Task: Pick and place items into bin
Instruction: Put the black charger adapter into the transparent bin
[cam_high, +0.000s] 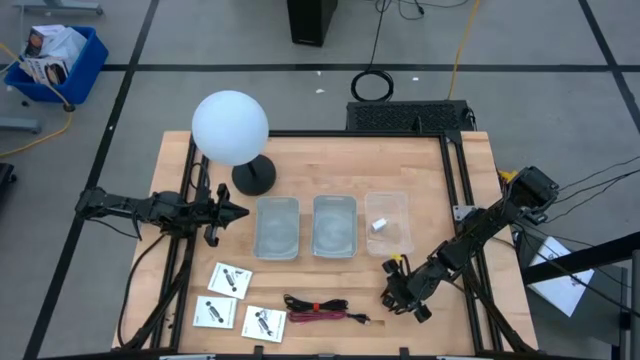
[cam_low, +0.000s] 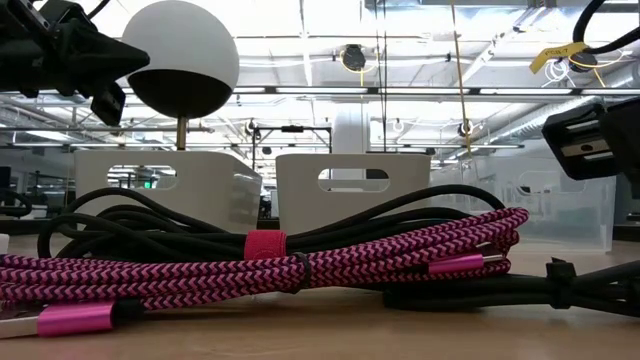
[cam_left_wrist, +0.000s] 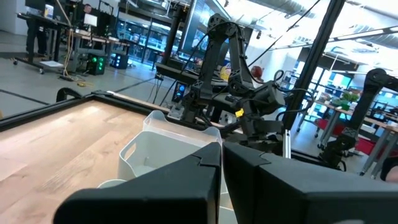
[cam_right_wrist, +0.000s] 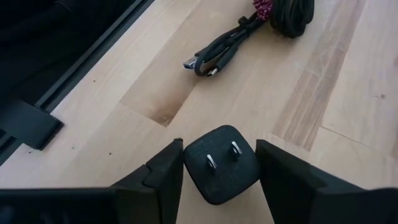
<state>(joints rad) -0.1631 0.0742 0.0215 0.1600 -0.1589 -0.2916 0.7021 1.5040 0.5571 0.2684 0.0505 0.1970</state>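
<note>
right gripper (cam_right_wrist: 219, 171) sits low on the table with its fingers around a black plug (cam_right_wrist: 221, 165), not clearly clamped; left gripper (cam_high: 240, 210) clenched by the lamp (cam_high: 231, 128)

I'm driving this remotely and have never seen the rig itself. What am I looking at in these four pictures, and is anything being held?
Two dark robot arms work at a wooden table. One picture looks straight down, one looks level across the tabletop, and one comes from each wrist.

The left gripper waits shut near the globe lamp. The right gripper is down at the table's right front, its fingers either side of a small black plug cube with two prongs up; the jaws are not clamped on it yet.

On the table: three bins, the rightmost clear and with a small white piece; three white packets; a coiled cable bundle.
</note>
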